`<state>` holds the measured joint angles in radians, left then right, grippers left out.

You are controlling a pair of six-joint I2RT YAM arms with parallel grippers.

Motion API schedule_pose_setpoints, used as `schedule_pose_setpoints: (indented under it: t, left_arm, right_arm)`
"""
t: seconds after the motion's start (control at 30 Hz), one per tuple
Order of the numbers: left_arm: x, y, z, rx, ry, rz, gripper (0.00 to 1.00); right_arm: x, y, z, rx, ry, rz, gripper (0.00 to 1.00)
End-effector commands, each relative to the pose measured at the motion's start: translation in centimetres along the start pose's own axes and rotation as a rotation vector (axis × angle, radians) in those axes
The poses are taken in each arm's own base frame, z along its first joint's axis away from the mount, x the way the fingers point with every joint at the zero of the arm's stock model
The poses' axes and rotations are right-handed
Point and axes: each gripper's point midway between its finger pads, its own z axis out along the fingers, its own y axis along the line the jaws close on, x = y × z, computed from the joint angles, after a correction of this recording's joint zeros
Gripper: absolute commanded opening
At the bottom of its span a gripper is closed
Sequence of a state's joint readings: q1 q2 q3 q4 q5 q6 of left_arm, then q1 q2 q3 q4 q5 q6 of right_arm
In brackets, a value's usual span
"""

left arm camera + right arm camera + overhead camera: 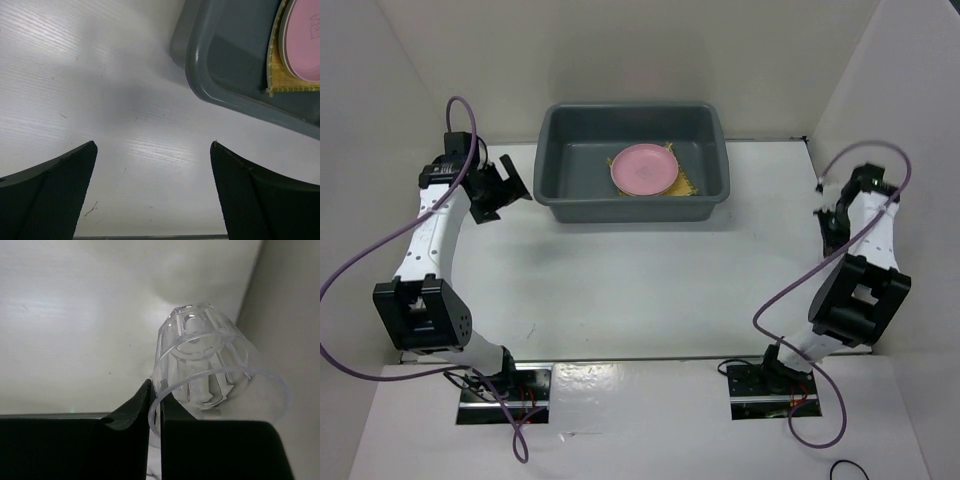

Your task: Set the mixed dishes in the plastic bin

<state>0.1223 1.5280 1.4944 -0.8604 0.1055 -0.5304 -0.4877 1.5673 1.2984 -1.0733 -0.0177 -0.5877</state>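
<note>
The right hand (155, 392) is clenched on the thin rim of a clear cup (200, 350). The rim is pinched between its two fingers, and the cup's body juts out ahead of the fingertips and to their right, tilted and close to the side wall (295, 315). This grip looks like the weak spot. It takes only an edge of slick, springy plastic, so the cup may twist or slip out on the lift, or flex and pop free under a harder squeeze. With the side wall so near, an outward swing could knock it loose. The bin (552, 165) lies well away from this hand, across the bench (620, 280), so the carry is long and a slip would drop the cup short. The left hand (153, 150) is released, its fingers wide with nothing between them and the bin's corner just ahead to its right. Inside the bin the plate (643, 167) lies on the mat (685, 186). The bench is white, smooth and faintly grained, with a few small marks. Plain pale walls close it in on three sides.
</note>
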Motion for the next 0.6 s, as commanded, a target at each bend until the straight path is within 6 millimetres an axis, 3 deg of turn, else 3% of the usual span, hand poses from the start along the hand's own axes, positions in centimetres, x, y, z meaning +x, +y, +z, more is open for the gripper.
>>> schedule_pose_setpoints:
  t: [0.0, 0.07, 0.1, 0.13, 0.17, 0.2, 0.27, 0.3, 0.4, 0.43, 0.47, 0.5, 0.57]
  left_arm:
    - [-0.4, 0.1, -1.0, 0.006, -0.053, -0.009, 1.0]
    - [-0.3, 0.1, -1.5, 0.016, -0.072, -0.006, 1.0]
    - [-0.1, 0.3, -1.5, 0.022, -0.074, -0.012, 1.0]
    - [0.2, 0.5, -1.3, 0.018, -0.065, -0.014, 1.0]
    - [-0.1, 0.3, -1.6, 0.026, -0.082, -0.011, 1.0]
    - [0.2, 0.3, -1.7, 0.034, -0.076, -0.011, 1.0]
    - [0.3, 0.3, -1.5, 0.034, -0.076, -0.011, 1.0]
    - [0.0, 0.5, -1.8, 0.033, -0.088, -0.017, 1.0]
    - [-0.1, 0.5, -2.2, 0.037, -0.098, 0.006, 1.0]
    - [-0.1, 0.5, -2.4, 0.036, -0.096, 0.006, 1.0]
    - [-0.2, 0.8, -2.4, 0.031, -0.1, 0.013, 1.0]
    - [-0.4, 0.9, -2.6, 0.021, -0.105, 0.012, 1.0]
    - [-0.3, 1.5, -2.9, -0.011, -0.1, 0.03, 1.0]
  right_arm:
    - [-9.7, 3.1, -12.8, 0.036, -0.389, -0.124, 0.0]
    - [-12.3, 6.7, -15.5, -0.019, -0.433, -0.187, 0.0]
    - [-15.1, 10.6, -19.3, -0.045, -0.545, -0.285, 0.0]
    - [-16.3, 12.7, -20.6, -0.06, -0.587, -0.32, 0.0]
    - [-17.7, 14.7, -20.5, -0.054, -0.588, -0.375, 0.0]
    - [-18.9, 19.8, -22.9, -0.086, -0.665, -0.498, 0.0]
    - [-21.2, 24.6, -22.4, -0.082, -0.677, -0.605, 0.0]
    - [-21.3, 28.3, -22.5, -0.126, -0.692, -0.684, 0.0]
    - [-23.7, 35.2, -20.8, -0.258, -0.716, -0.798, 0.0]
    - [-24.2, 36.7, -20.4, -0.286, -0.727, -0.824, 0.0]
    - [-25.3, 37.9, -22.4, -0.309, -0.818, -0.828, 0.0]
    - [-26.2, 40.7, -19.4, -0.326, -0.784, -0.859, 0.0]
    - [-27.6, 43.5, -19.1, -0.353, -0.865, -0.863, 0.0]
